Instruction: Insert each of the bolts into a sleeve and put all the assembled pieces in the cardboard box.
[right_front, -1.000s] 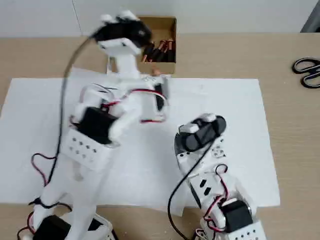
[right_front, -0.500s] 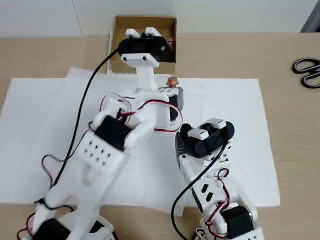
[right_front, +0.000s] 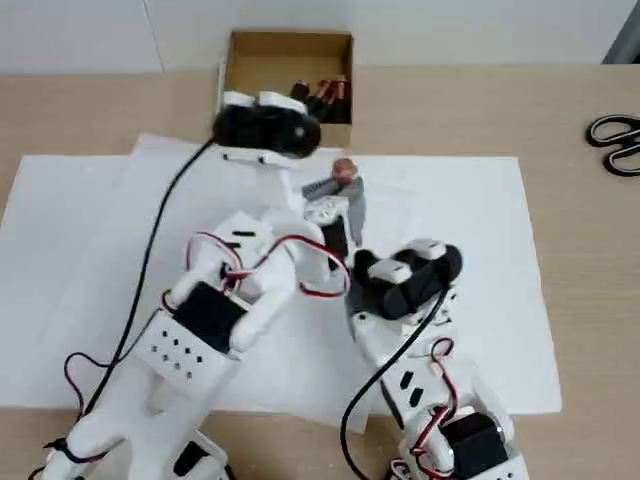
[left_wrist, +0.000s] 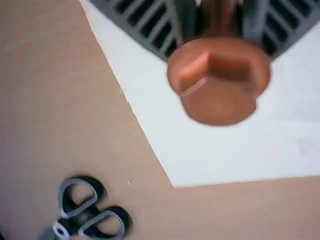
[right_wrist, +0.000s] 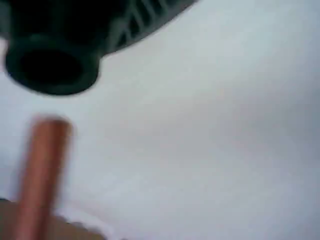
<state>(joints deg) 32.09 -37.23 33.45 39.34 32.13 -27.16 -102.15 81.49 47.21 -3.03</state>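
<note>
Bolt (left_wrist: 218, 80) in left pincer (right_front: 338, 190), above paper (right_front: 480, 250)

high view overhead, wrist views close above paper (right_front: 480, 220), bolt (left_wrist: 218, 80) shared

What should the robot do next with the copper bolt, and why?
Probably the left gripper should steer the tip of the bolt to the open mouth of the black sleeve. The bolt is gripped, the sleeve's hole looks empty, and the right wrist view shows the shaft apart from the sleeve, not yet lined up.
</note>
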